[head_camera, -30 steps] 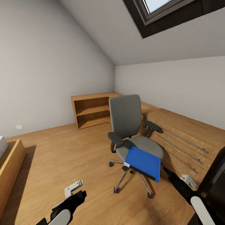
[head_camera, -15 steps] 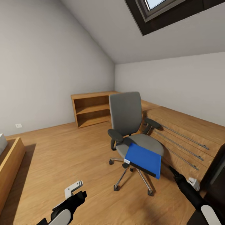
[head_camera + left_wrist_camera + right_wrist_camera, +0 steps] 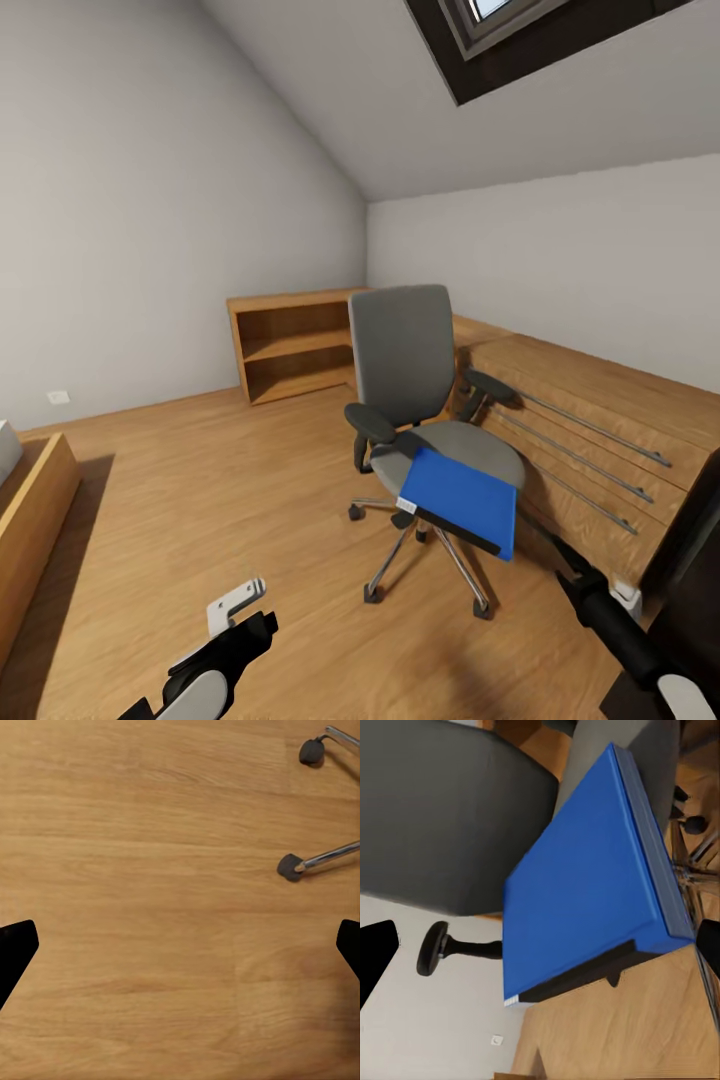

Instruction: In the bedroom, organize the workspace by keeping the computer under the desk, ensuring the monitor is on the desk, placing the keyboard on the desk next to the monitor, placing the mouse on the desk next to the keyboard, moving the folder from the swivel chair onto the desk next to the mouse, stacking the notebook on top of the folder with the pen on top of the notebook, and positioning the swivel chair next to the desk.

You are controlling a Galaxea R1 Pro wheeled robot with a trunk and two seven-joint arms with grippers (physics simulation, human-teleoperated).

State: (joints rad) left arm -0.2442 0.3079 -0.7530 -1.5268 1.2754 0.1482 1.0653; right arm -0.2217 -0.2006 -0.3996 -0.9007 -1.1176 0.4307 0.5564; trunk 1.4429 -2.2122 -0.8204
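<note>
The grey swivel chair (image 3: pixel 410 400) stands mid-room on the wooden floor. A blue folder (image 3: pixel 463 500) lies on the front of its seat, tilted and hanging over the edge. My right gripper (image 3: pixel 565 578) is low at the right, just beside the folder's lower corner. In the right wrist view the folder (image 3: pixel 585 900) lies ahead between the spread dark fingertips (image 3: pixel 376 949), with the grey seat (image 3: pixel 442 817) behind it, and the gripper is open. My left gripper (image 3: pixel 240 608) hangs open over bare floor, with two chair casters (image 3: pixel 291 865) showing in the left wrist view.
A low wooden shelf unit (image 3: pixel 290 345) stands against the back wall. A long wooden drawer unit (image 3: pixel 600 400) with bar handles runs along the right wall behind the chair. A wooden bed frame (image 3: pixel 35 495) sits at the left edge, a dark object (image 3: pixel 695 545) at the right.
The whole view has shifted a little, so the chair and room sit slightly higher in the picture. My right arm has dropped lower toward the bottom right corner. The left gripper has kept its place.
</note>
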